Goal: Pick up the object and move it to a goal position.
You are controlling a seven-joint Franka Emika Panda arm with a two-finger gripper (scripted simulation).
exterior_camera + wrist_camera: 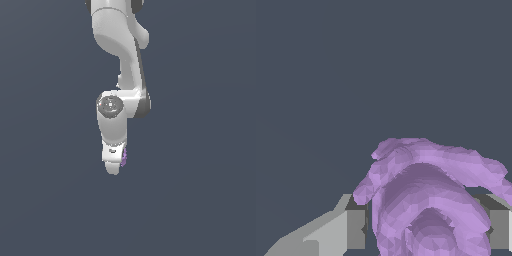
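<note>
Filling the near part of the wrist view: the object (431, 200), light purple, knobbly, with raised concentric rings on its face and lobed edges. Cut off by the frame edge on its near side, so full outline not visible. Flanked by two grey fingers (355, 229), one on each side, both pressed against or right at the piece's flanks; second finger half clipped by the frame edge. Closed on the purple piece, then, with the opening only as wide as the piece itself. Exact contact faces hidden behind the lobes.

Seen from the exterior view: tool (116, 167) white, pointing downward at the end of the arm (122, 70). Fingertips merged into one pale blob, gap between them impossible to make out from here. Only a thin sliver of the object (124, 156) showing, on the side toward the exterior view's right, most of it hidden behind the white body of the tool. Rings and lobes not readable at this size.

Round grey joint cap (110, 105) above the tool, facing the camera. Upper arm running out of frame at the top, base unseen.

Behind everything, flat dark blue-grey in both views. No visible supporting surface edge, shadow or marker; height of the piece above anything not possible to judge.
</note>
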